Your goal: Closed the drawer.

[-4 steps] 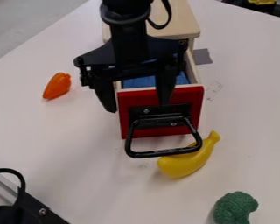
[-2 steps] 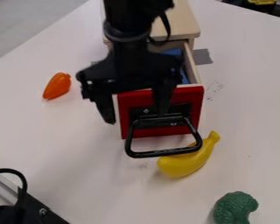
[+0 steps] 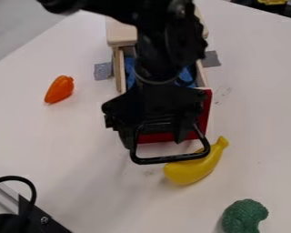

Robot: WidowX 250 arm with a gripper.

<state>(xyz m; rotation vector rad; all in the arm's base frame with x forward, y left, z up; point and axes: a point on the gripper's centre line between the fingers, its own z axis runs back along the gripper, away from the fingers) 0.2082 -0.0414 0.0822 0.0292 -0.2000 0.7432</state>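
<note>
My pincer (image 3: 154,140): fingers apart, nothing between them. Drawer (image 3: 205,108) open, directly behind and partly hidden by my pincer, its black handle (image 3: 172,159) jutting out past my fingertips. Cannot tell if I touch it. Wooden cabinet (image 3: 120,34) farther behind; yellow banana (image 3: 193,170) near handle, beyond my fingertips.

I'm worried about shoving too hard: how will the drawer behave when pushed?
The drawer will probably feel stiff, given its straight wooden walls and flat red front. It should slide inward rather than tip, since the cabinet encloses its back end. The cabinet may resist shifting if the grey patches beside it are tape.
</note>
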